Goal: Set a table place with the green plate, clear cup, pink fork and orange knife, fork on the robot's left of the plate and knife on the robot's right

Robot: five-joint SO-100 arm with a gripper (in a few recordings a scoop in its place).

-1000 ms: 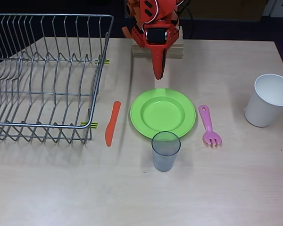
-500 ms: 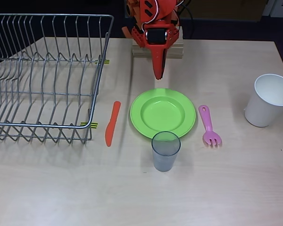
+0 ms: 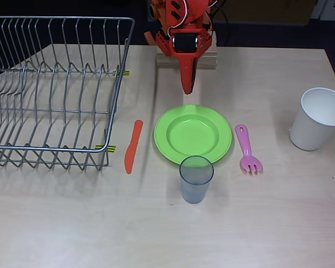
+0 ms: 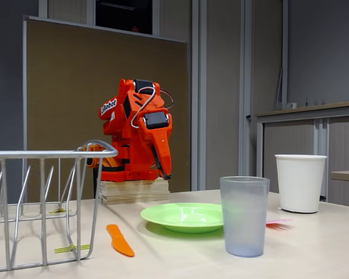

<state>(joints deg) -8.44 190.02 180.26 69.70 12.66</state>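
Observation:
The green plate (image 3: 192,134) (image 4: 185,215) lies in the middle of the table. In the overhead view the orange knife (image 3: 133,146) (image 4: 120,239) lies left of it and the pink fork (image 3: 248,148) (image 4: 278,222) right of it. The clear cup (image 3: 196,178) (image 4: 244,215) stands upright at the plate's near edge. My orange gripper (image 3: 187,88) (image 4: 166,173) is folded back at the arm's base, pointing down above the table behind the plate, shut and holding nothing.
A wire dish rack (image 3: 50,89) (image 4: 41,197) takes up the left of the table. A white paper cup (image 3: 318,118) (image 4: 301,182) stands at the right edge. The arm sits on a wooden block (image 3: 185,58) (image 4: 134,190).

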